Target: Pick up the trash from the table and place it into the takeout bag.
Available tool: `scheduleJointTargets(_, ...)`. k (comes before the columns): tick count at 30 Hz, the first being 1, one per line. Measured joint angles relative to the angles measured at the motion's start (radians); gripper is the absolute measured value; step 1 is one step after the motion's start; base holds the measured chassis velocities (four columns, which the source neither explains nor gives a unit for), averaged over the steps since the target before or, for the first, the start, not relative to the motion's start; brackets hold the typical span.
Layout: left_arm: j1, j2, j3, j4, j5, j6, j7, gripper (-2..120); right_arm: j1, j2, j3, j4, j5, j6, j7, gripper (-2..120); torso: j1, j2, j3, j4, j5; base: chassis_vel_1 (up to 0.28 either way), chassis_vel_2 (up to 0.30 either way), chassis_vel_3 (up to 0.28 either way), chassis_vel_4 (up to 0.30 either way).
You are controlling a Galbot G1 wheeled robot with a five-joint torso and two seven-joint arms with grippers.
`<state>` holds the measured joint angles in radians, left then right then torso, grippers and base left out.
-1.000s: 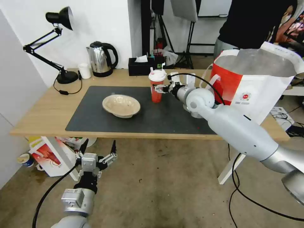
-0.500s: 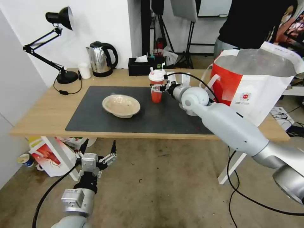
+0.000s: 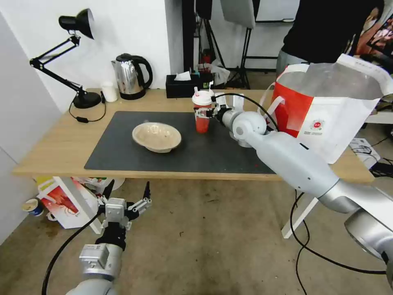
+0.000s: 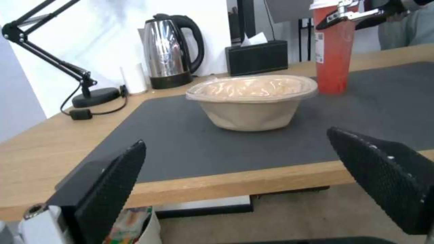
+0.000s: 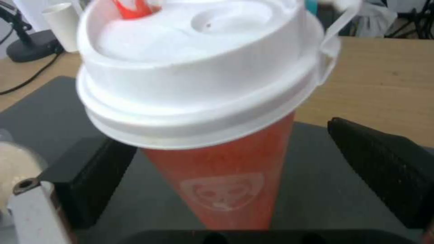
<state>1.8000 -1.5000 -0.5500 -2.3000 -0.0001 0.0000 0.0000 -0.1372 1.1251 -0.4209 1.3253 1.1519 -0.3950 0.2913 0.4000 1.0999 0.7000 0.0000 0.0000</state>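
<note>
Red tapered paper drink cup (image 5: 226, 176) with white lid sits between right gripper's (image 3: 203, 114) open fingers; light, crushable, grip mid-wall. Left gripper (image 3: 125, 201) open, parked in front of table (image 3: 49, 151).

L gripper (image 4: 253, 176) open, in front of table (image 4: 217, 183) edge | beige bowl (image 4: 252, 100) on mat (image 4: 181, 142) | red cup (image 4: 333, 51) behind

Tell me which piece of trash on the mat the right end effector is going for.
The red drink cup: the right end effector straddles it, fingers open, while the beige paper bowl sits apart.
</note>
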Motion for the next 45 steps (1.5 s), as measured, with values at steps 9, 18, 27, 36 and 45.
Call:
scheduleJointTargets(9, 0.0, 0.0, 0.0, 0.0, 0.0, 0.0, 0.0, 100, 0.005, 0.03, 0.002, -0.055, -0.003, 0.002, -0.022, 100, 0.0, 0.0, 0.0, 0.0, 0.0, 0.0, 0.0, 0.0, 0.0)
scheduleJointTargets(18, 0.0, 0.0, 0.0, 0.0, 0.0, 0.0, 0.0, 100, -0.007, 0.05, 0.003, -0.085, -0.013, 0.016, -0.032, 83, 0.0, 0.0, 0.0, 0.0, 0.0, 0.0, 0.0, 0.0, 0.0)
scheduleJointTargets(27, 0.0, 0.0, 0.0, 0.0, 0.0, 0.0, 0.0, 100, -0.011, 0.041, -0.003, -0.064, -0.013, 0.017, -0.033, 52, 0.0, 0.0, 0.0, 0.0, 0.0001, 0.0, 0.0, 0.0, 0.0)
scheduleJointTargets(36, 0.0, 0.0, 0.0, 0.0, 0.0, 0.0, 0.0, 100, -0.006, -0.02, 0.011, 0.042, 0.021, 0.017, -0.023, 31, 0.0, 0.0, 0.0, 0.0001, 0.0002, 0.0, 0.0, 0.0, 0.0)
scheduleJointTargets(45, 0.0, 0.0, 0.0, 0.0, 0.0, 0.0, 0.0, 100, 0.048, -0.197, 0.07, 0.242, 0.13, 0.004, 0.008, 11, 0.0, 0.0, 0.0, -0.0002, 0.0003, 0.0, 0.0, 0.0, 0.0)
